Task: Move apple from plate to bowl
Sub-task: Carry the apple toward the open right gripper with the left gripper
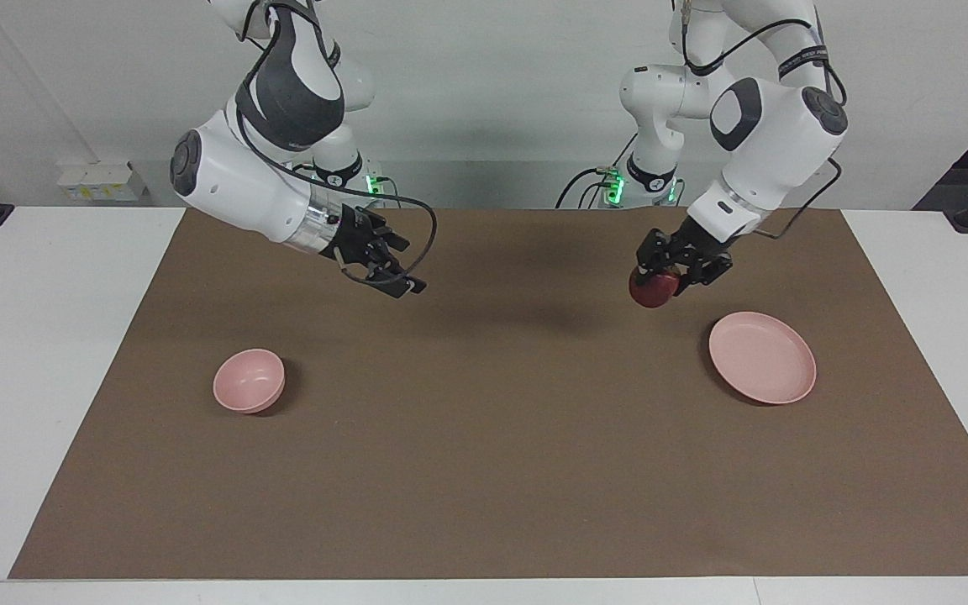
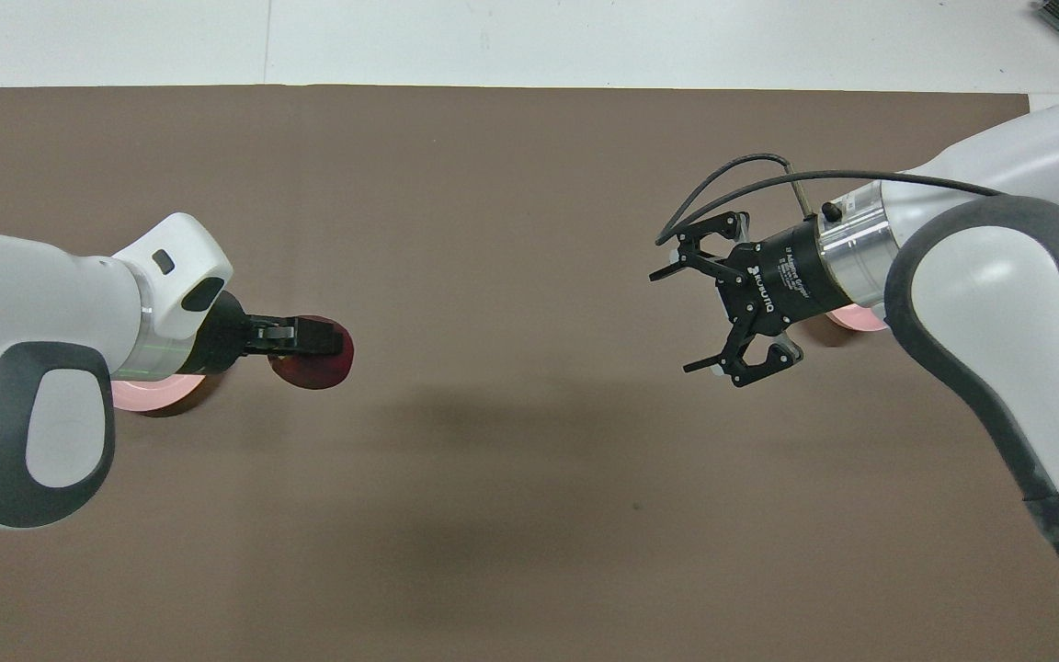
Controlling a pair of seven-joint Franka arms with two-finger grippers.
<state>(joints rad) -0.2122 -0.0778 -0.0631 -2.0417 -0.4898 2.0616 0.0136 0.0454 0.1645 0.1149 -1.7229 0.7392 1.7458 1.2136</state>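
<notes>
The dark red apple [image 1: 652, 291] hangs in the air, with my left gripper [image 1: 662, 277] shut on it from above. It is over the bare mat, beside the plate and toward the table's middle. The pale pink plate [image 1: 765, 361] lies flat with nothing on it, at the left arm's end of the table. The small deep pink bowl [image 1: 249, 380] stands at the right arm's end, with nothing in it. My right gripper [image 1: 407, 284] hovers open over the mat. In the overhead view the apple [image 2: 318, 360] sits under the left gripper [image 2: 307, 336]; the plate [image 2: 145, 395] and bowl [image 2: 857, 318] are mostly covered by the arms, and the right gripper [image 2: 672, 322] is spread wide.
A brown mat [image 1: 484, 470] covers most of the white table [image 1: 39, 353]. A stretch of bare mat lies between the plate and the bowl.
</notes>
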